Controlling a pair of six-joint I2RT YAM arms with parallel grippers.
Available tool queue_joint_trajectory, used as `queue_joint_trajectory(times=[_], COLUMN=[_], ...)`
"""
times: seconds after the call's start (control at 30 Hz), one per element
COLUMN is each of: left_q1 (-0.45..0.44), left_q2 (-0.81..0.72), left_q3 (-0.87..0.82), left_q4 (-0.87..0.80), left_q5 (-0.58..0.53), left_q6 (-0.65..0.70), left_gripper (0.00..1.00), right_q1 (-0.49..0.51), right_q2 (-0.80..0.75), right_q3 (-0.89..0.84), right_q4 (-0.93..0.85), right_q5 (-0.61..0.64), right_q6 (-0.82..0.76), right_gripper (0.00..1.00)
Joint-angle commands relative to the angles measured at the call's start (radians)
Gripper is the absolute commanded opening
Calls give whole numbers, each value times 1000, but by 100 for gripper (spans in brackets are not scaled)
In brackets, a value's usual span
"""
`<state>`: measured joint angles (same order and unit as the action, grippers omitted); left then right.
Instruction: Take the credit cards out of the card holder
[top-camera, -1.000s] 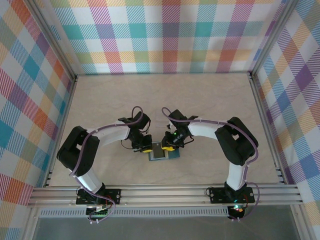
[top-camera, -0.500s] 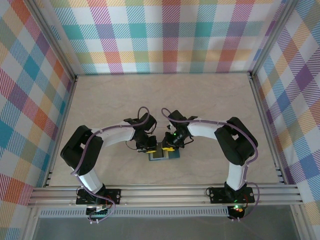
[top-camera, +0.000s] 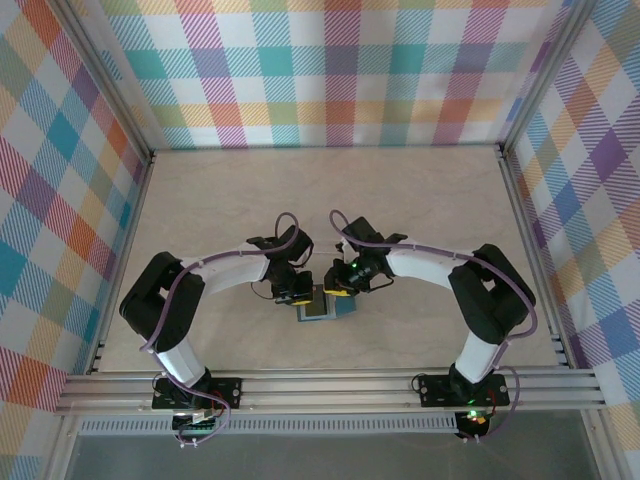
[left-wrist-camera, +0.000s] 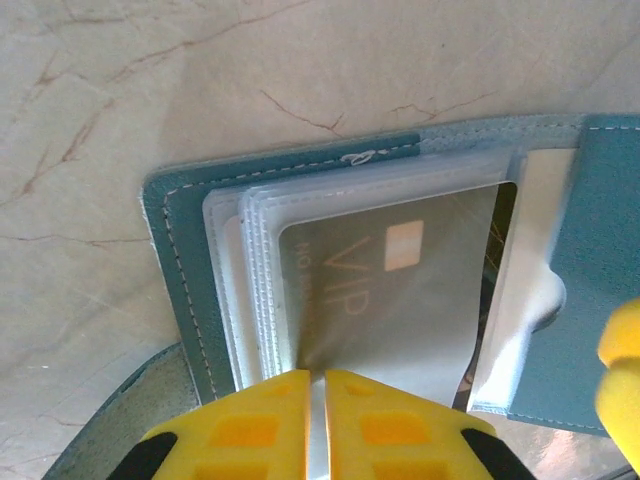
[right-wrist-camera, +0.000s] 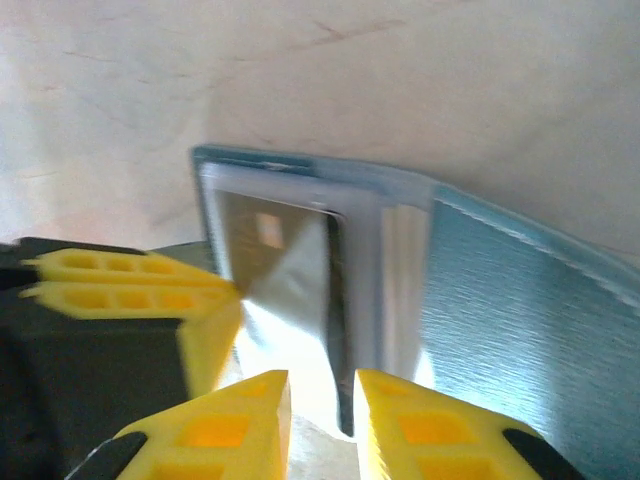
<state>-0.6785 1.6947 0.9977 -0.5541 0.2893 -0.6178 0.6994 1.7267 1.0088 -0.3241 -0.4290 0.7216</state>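
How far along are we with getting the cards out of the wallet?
Done: the wallet lies open on the table. In hand: the left gripper is slightly open at the edge of a silver card that sits among the clear sleeves; the right gripper straddles their edge, grip unclear. Left: pulling this card free, then checking the other sleeves.

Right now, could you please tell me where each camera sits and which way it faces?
Top external: above, behind the arms, looking down at the table; both arms, left gripper, right gripper.
Left wrist: on the left arm, looking past its fingers at the credit card in the card holder.
Right wrist: on the right arm, facing the card holder; own fingers at bottom.
Shared: both wrist views show card holder and credit card.
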Motion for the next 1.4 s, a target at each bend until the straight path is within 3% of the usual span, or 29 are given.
queue_joint_trajectory(times=[0.0,0.13,0.53,0.93,1.2,1.37], left_q1=[-3,-3,-3,-3,-3,-2], left_q2=[-25,-15,2,-4,6,7], left_q3=[-17,-27,-33,-25,-17,-19], left_q4=[-8,6,-1,-23,-21,-18], left_q5=[-7,4,5,-3,7,8], left_q6=[-20,-23,-15,-8,-4,-5], left_gripper=[12,10,9,8,6,6], right_q1=[-5,-5,-5,-5,-5,-4], right_q2=[11,50,103,57,29,78], right_q3=[-10,-4,-10,-4,-27,-25], right_q4=[79,105,65,-22,102,111], right_q5=[-103,-140,-84,37,-101,-120], right_q6=[-8,-3,-8,-31,11,16], right_gripper=[23,20,22,28,33,34])
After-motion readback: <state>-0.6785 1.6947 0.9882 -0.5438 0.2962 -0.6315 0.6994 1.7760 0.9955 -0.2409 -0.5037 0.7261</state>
